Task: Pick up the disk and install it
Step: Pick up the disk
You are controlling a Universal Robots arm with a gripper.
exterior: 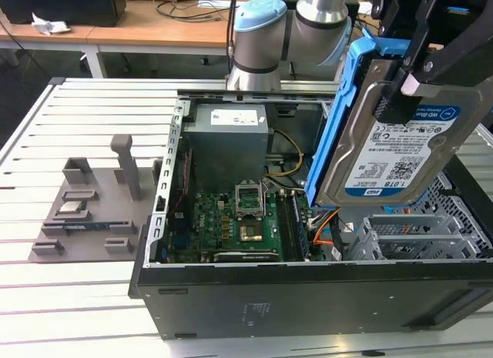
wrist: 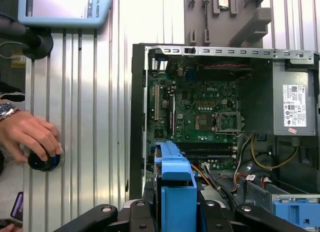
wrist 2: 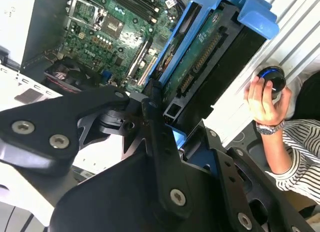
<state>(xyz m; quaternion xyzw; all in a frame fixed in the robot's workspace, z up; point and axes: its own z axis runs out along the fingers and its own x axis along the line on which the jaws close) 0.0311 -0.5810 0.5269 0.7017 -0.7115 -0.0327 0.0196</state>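
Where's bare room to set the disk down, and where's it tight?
On the exterior view's left, bare slats lie nearer and farther than the grey fixture beside the case. Tight: inside the case, among motherboard and cables.

Exterior view: a camera set high in front of the open case (exterior: 231, 304), tilted down across the bench (exterior: 69, 296) towards the arm (exterior: 262, 35) behind it. The disk (exterior: 400, 154), gripped by the tool (exterior: 408, 81), hangs very near the lens on the exterior view's right.

First wrist view: looks straight down past the tool into the case from well above, taking in most of the motherboard (wrist: 200, 117) and a hand (wrist: 30, 137) on the bench beside the case.

Second wrist view: close and slanted, sighting along the tool's links and the disk's edge.

All three views share the motherboard; both wrist views share the hand.
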